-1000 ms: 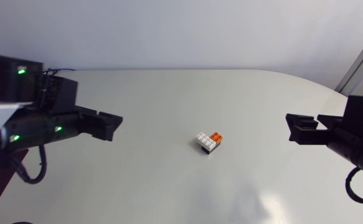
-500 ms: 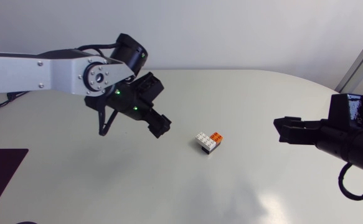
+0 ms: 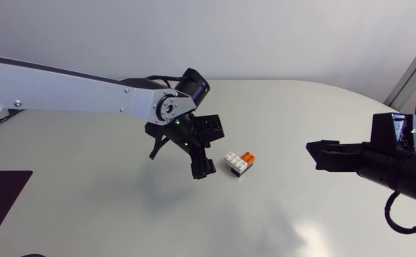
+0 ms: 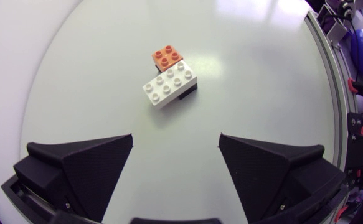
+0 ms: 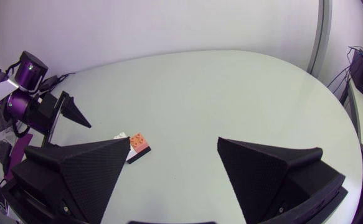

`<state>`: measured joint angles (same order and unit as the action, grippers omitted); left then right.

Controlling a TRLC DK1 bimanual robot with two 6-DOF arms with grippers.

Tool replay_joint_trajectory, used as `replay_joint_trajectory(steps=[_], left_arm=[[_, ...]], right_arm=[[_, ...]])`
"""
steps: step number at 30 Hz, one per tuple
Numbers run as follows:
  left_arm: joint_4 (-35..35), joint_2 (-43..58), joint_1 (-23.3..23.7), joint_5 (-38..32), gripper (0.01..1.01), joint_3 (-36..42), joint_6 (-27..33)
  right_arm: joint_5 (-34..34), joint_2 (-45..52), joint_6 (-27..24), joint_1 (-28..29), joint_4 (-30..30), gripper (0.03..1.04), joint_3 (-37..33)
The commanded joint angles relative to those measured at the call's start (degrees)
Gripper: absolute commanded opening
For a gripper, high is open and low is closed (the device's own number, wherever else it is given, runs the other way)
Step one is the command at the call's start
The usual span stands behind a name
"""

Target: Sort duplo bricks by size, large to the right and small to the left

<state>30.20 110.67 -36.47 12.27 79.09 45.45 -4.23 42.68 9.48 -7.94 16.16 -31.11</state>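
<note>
Pale glossy table [image 3: 122, 214], far right edge rounded. Count: one white eight-stud brick [image 4: 169, 90] and one orange four-stud brick [image 4: 168, 57], touching, with a dark piece [image 4: 187, 96] showing under the white one. The cluster sits near table centre. My left gripper [image 4: 175, 135] hovers just left of it, fingers apart, empty, bricks ahead of it. My right gripper [image 5: 174, 142] is well off to the right, fingers apart, empty.

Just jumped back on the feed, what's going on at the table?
The left tool hangs open just short of a small clump of bricks mid-table: a white Duplo brick with an orange Duplo brick against it, and a black piece under the white one. The right tool is open off to the right side, holding nothing. No brick is gripped or sorted yet.
</note>
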Motion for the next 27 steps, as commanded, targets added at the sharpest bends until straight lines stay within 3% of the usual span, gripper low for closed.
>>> replay_joint_trajectory(steps=[1, 15, 27], left_arm=[[-0.22, 2.71, -0.27, 0.74, 0.957, 4.85, 5.7], [9.88, 14.48, -2.91, 0.82, 0.897, 17.41, 17.21], [10.06, 18.79, -3.17, 0.82, 0.898, 23.74, 18.8]], right_arm=[[-0.6, 0.83, 0.72, -0.05, 0.1, 1.0, 1.49], [-3.86, 3.38, 0.28, 0.39, -2.89, 1.0, 2.72], [-5.79, 4.08, -0.42, -0.23, -3.07, 1.0, 2.99]])
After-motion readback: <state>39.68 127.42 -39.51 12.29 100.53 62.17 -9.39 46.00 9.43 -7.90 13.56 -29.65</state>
